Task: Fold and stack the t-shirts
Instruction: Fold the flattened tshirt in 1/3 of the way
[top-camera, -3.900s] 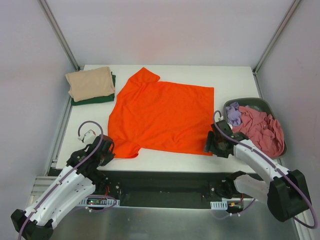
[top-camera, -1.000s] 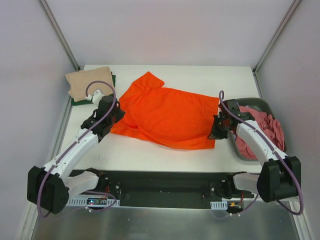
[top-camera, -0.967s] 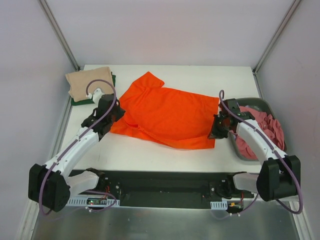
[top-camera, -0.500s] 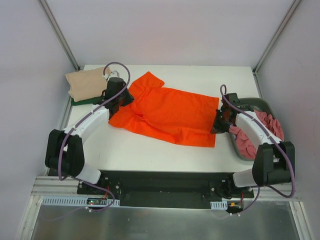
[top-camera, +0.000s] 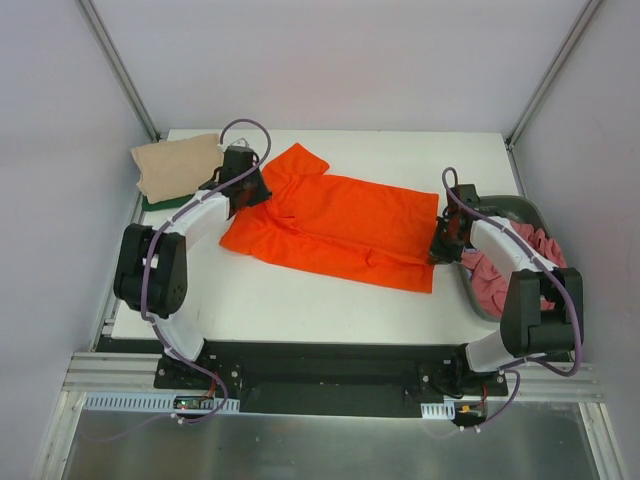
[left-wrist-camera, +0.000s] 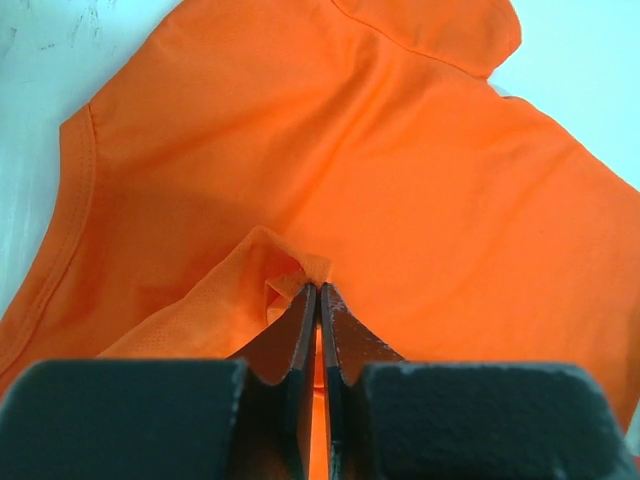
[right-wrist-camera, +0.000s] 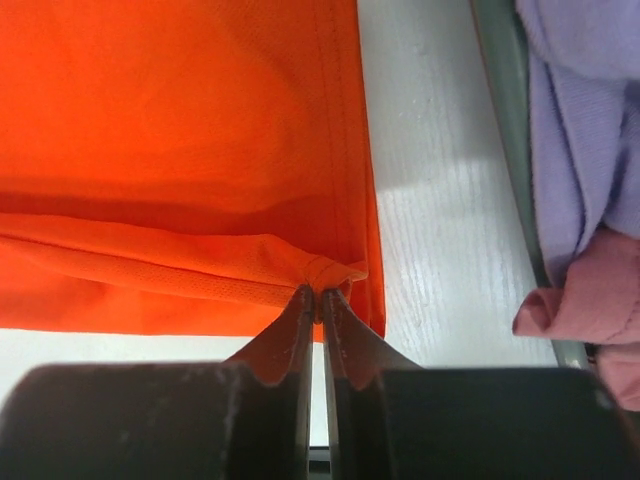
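Note:
The bright orange t-shirt (top-camera: 340, 225) lies across the middle of the white table, its near edge doubled over its far part. My left gripper (top-camera: 250, 190) is at the shirt's left end, shut on a pinched fold of orange cloth (left-wrist-camera: 317, 285). At the right end my right gripper (top-camera: 441, 243) is shut on the hem corner (right-wrist-camera: 320, 290), just beside the basket. A folded beige t-shirt (top-camera: 178, 165) rests on a dark green one (top-camera: 165, 202) at the far left corner.
The dark grey oval basket (top-camera: 515, 205) hangs at the table's right edge, holding a dusty pink t-shirt (top-camera: 487, 278) and a lilac one (right-wrist-camera: 590, 110). Bare white tabletop (top-camera: 330, 300) runs along the near side. Metal frame posts rise at both back corners.
Both arms have reached farther back, carrying the orange shirt's near edge up and over towards the far side. The shirt now lies narrower and folded.

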